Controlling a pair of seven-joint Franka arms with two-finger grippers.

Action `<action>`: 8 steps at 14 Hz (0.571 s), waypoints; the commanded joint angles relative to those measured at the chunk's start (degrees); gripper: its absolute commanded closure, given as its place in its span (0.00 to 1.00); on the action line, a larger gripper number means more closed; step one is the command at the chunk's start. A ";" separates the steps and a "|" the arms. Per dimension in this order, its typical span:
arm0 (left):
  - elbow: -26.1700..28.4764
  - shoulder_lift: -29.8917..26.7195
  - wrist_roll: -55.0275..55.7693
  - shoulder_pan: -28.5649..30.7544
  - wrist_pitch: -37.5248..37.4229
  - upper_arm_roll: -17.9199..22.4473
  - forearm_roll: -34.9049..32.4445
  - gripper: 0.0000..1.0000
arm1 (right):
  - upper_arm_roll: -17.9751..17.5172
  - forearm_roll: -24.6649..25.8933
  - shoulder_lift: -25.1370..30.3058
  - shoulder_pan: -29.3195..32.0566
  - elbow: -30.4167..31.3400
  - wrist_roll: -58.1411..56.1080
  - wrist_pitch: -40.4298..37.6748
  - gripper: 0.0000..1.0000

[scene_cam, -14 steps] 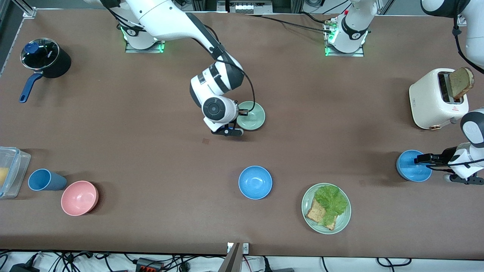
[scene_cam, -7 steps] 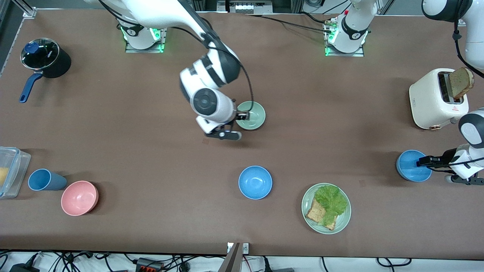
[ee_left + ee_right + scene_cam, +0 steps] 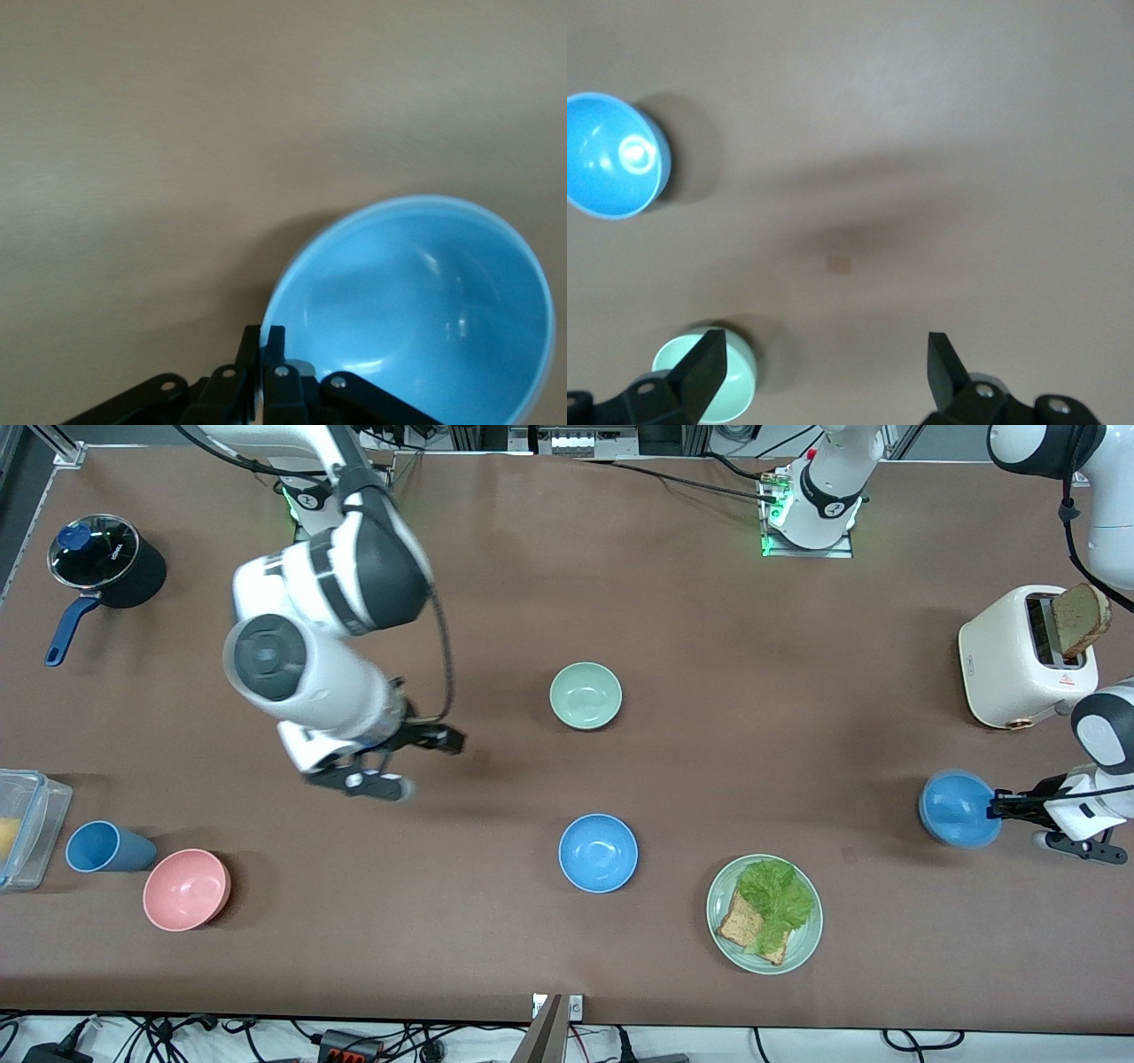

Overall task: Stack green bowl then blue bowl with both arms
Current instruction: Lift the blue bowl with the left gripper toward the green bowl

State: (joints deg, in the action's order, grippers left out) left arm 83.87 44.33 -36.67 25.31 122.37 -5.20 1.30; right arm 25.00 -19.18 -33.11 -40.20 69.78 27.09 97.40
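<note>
Brown matting covers the long table (image 3: 673, 602), and from the front camera the green bowl (image 3: 586, 696) sits upright near the middle, alone and empty, which suits its part as the base of the stack. Nearer the camera rests a second blue bowl (image 3: 598, 853), beside a green plate (image 3: 722, 930) of lettuce and bread. At the left arm's end, the left gripper (image 3: 999, 806) is clamped on the rim of the blue bowl (image 3: 955, 808), which looks tipped and possibly just off the mat, next to the toaster (image 3: 1019, 660); the edge grip keeps the bowl's mouth free to nest in another. The right gripper (image 3: 416, 757) hangs over bare mat, well apart from the green bowl, fingers spread with nothing between them. A pink bowl (image 3: 187, 888), blue cup (image 3: 102, 847) and pot (image 3: 111, 558) sit toward the right arm's end.

From the left wrist, the black fingertips (image 3: 264, 341) pinch together on the blue bowl's (image 3: 425, 310) rim, one on each face of the wall, and its hollow faces the camera.

From the right wrist, two wide-apart fingers (image 3: 704, 372) frame empty mat; the green bowl (image 3: 735, 381) lies just beside one of them and the other blue bowl (image 3: 611, 159) farther off. My judgement: the green bowl is placed, so carrying the gripped blue bowl over and into it comes next
</note>
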 commanded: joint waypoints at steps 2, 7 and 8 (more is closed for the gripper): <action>-0.90 -3.89 -3.23 -0.52 -9.23 -3.39 -0.42 0.99 | 5.49 0.37 2.08 -0.40 -0.61 -3.27 -2.47 0.00; 0.15 -11.71 -3.41 0.18 -21.46 -10.52 4.23 0.99 | 0.26 0.20 5.94 8.17 -0.08 -3.79 -2.04 0.00; 1.20 -13.03 -1.93 0.27 -21.91 -12.70 4.32 0.99 | -4.13 0.37 7.35 13.08 0.01 -3.97 -2.13 0.00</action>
State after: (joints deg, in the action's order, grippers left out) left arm 82.25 35.04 -38.86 24.97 102.24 -15.12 4.19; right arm 28.25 -19.18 -28.92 -35.15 69.49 23.97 96.12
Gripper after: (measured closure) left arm 0.952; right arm 0.000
